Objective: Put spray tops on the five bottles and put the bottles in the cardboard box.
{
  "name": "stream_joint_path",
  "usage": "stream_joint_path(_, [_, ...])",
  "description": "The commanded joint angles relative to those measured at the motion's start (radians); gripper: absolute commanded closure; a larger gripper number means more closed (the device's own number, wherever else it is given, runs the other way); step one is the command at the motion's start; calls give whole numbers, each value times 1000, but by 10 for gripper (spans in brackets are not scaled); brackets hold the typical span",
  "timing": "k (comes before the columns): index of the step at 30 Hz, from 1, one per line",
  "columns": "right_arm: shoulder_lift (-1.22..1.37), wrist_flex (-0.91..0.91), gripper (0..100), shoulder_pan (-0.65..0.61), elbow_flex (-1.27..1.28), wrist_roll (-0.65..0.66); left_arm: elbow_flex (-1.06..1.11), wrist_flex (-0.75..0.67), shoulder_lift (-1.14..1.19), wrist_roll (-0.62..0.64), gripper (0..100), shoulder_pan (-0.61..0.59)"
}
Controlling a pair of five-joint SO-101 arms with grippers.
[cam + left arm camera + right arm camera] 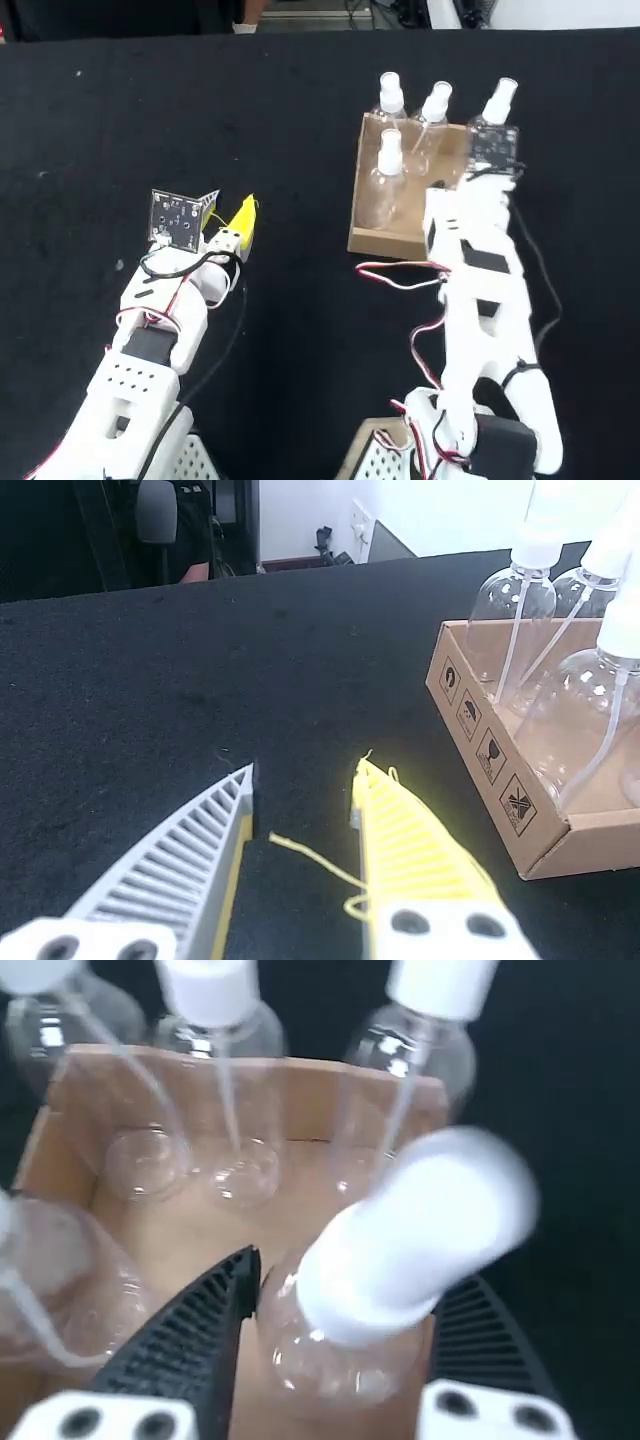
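Holding, right gripper: my black jaws are closed in on either side of a tilted clear plastic bottle with a white spray top. I see one jaw pressed against its shoulder.
Held bottle's place: it is over the near end of the brown cardboard box, base down between the walls, with the top leaning towards my wrist camera.
Far end of box: a row of three clear bottles stands upright, each with a white spray top and a dip tube. Two of them rest on the box floor; I cannot tell whether the rightmost one is inside the wall.
Side of box: a fourth clear bottle, also capped, stands upright inside, nearer than the row.
Left gripper: my grey and yellow fingers are partly open with nothing between them except a loose yellow thread across the gap.
Left gripper's place: it hovers above the black tabletop, well apart from the box and to its left in the high view.
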Motion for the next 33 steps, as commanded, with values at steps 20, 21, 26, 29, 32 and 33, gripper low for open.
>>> stream_joint_path(20, [-2, -117, 773, 3, 1, 3, -16, -20, -15, 0, 844, 2])
stream_joint_path(21, [-2, -132, 773, 3, 12, 5, -16, -20, -15, 0, 844, 2])
stream_joint_path(26, [-4, -141, 773, 3, 21, 3, -16, -20, -15, 0, 844, 2])
stream_joint_path(29, [-12, -98, 772, 3, 13, 5, -16, -20, -15, 0, 844, 2])
stream_joint_path(32, [-12, -78, 772, 3, 2, 3, -16, -20, -15, 0, 844, 2])
stream_joint_path(33, [-12, -78, 772, 3, 2, 3, -16, -20, -15, 0, 844, 2])
